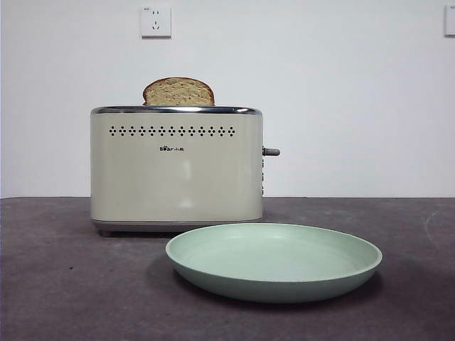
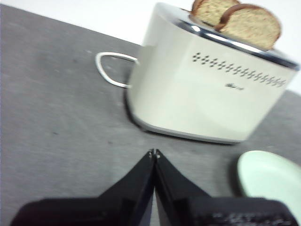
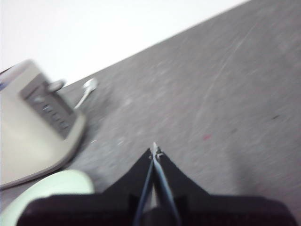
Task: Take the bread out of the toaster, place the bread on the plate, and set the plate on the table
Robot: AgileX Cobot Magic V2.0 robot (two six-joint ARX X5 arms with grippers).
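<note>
The toaster (image 1: 176, 167) stands upright on the table (image 1: 64, 284) with its long side facing the front camera and its grey lever (image 1: 271, 151) at one end. The bread (image 1: 178, 92) stands on edge in the toaster's slot, domed top up, its flat face running along the toaster's length; the left wrist view shows a second slice (image 2: 210, 10) in the slot behind it. The plate (image 1: 274, 261) lies flat on the table just in front of the toaster, toward the lever end. The left gripper (image 2: 154, 153) hangs above the table near the toaster's long side, jaws pressed together and holding nothing. The right gripper (image 3: 154, 149) hangs near the lever end, likewise closed and bare.
</note>
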